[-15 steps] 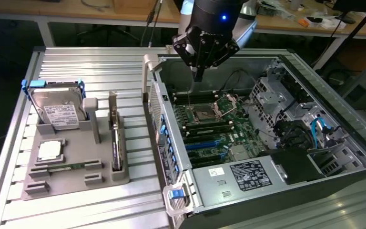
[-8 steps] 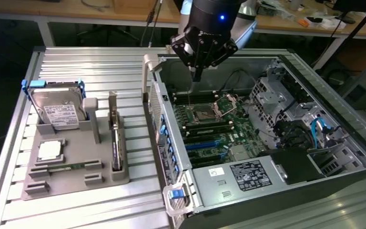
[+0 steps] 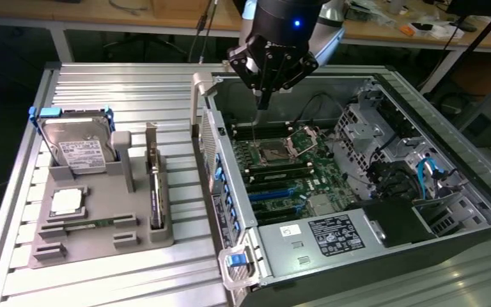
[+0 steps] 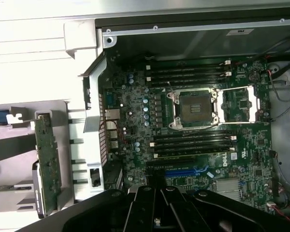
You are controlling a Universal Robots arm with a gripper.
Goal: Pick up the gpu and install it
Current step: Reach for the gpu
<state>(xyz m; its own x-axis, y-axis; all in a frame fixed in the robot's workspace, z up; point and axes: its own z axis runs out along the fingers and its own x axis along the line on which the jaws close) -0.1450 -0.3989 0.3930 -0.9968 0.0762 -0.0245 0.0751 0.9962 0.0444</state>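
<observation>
Work table (image 3: 100, 83): ribbed aluminium top, pale grey, evenly lit. Behind it stands a wooden-topped bench (image 3: 143, 14) on a light metal leg (image 3: 61, 41). A second wooden bench (image 3: 382, 31), toward the exterior view's right, carries small clutter. The floor (image 3: 7, 70) under the benches is dark.
</observation>
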